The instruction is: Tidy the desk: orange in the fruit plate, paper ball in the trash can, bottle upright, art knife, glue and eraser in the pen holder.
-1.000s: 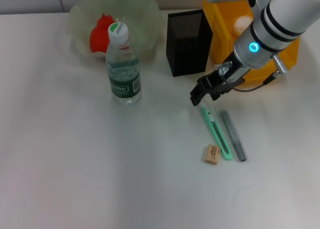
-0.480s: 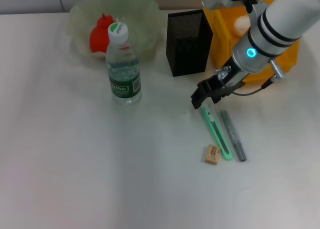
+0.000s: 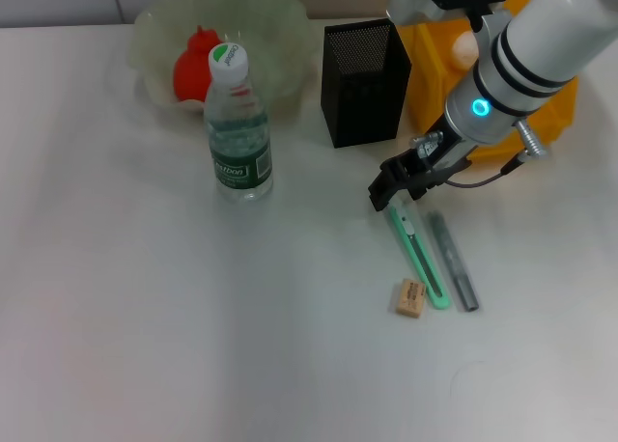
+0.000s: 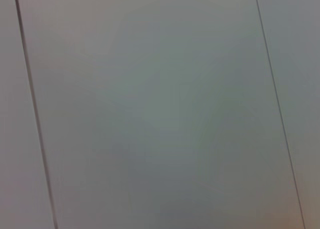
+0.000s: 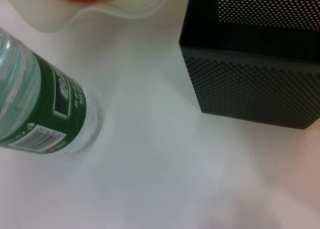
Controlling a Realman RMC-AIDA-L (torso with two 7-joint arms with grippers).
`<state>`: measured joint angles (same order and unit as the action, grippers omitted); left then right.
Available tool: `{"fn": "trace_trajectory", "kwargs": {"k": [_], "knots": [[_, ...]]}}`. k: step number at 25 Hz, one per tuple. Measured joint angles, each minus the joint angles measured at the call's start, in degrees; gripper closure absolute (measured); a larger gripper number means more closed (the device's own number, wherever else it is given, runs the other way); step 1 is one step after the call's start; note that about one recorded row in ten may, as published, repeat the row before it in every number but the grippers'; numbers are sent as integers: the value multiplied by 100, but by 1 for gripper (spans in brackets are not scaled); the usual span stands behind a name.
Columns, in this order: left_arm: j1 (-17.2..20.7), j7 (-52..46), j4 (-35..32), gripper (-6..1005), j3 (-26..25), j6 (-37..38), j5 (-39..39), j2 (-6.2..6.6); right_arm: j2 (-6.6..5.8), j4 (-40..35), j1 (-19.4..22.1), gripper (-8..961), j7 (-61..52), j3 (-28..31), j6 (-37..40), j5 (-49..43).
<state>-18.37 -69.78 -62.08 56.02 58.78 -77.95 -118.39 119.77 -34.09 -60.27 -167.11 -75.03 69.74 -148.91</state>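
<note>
On the white desk (image 3: 145, 317), the mint-green art knife (image 3: 418, 254), the dark grey glue (image 3: 452, 261) and the tan eraser (image 3: 410, 298) lie together. My right gripper (image 3: 391, 188) hovers open over the knife's far end, holding nothing. The black mesh pen holder (image 3: 362, 80) stands just behind it. The bottle (image 3: 237, 133) stands upright. The orange (image 3: 196, 61) lies in the pale green fruit plate (image 3: 280, 37). The paper ball (image 3: 466, 44) shows inside the yellow trash can (image 3: 439, 66). The right wrist view shows the bottle (image 5: 40, 114) and pen holder (image 5: 255, 64). My left gripper is out of view.
The right arm reaches in from the upper right, passing over the trash can. The left wrist view shows only a plain grey panel. Bare tabletop stretches across the left and front of the desk.
My right gripper has crept slightly lower and closer to the far end of the art knife. Nothing on the desk has moved.
</note>
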Motion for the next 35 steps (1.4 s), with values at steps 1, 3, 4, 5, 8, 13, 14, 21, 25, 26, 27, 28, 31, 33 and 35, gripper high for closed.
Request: {"fn": "trace_trajectory", "kwargs": {"k": [1,3,4,5,8,13,14,21,25,26,27,28,31,33,35], "knots": [[0,0,-1,222,-1,1,0,0,3,8,0,401,1,-5,-19,2],[0,0,-1,222,-12,2,0,0,7,60,-8,401,3,-9,-84,4],[0,0,-1,221,-12,2,0,0,7,60,-8,401,3,-9,-84,4],[0,0,0,221,-23,2,0,0,7,78,-11,401,4,-10,-102,4],[-8,-1,9,221,-53,2,0,0,9,150,-60,401,10,-18,-120,48],[-23,27,14,221,-65,2,0,0,11,219,-127,401,25,-227,-150,249],[-27,39,21,221,-65,2,0,0,11,240,-142,401,25,-262,-160,288],[-52,70,82,222,-75,-19,-1,0,11,297,-159,401,24,-304,-170,336],[-60,80,82,222,-74,-33,-1,1,11,299,-161,402,1,-303,-135,337],[-61,97,82,222,-74,-36,-1,2,11,299,-161,402,-6,-302,-128,337],[-61,97,82,222,-74,-36,-1,2,11,301,-161,402,-11,-301,-124,337],[-62,138,82,222,-76,-40,0,1,11,309,-161,402,-23,-301,-123,337],[-62,142,82,222,-82,-41,0,0,11,317,-161,402,-29,-301,-122,337],[-62,142,82,221,-84,-42,1,0,11,318,-161,402,-32,-301,-118,337],[-62,144,82,221,-91,-43,3,0,11,366,-175,402,-33,-301,-112,337]]}}
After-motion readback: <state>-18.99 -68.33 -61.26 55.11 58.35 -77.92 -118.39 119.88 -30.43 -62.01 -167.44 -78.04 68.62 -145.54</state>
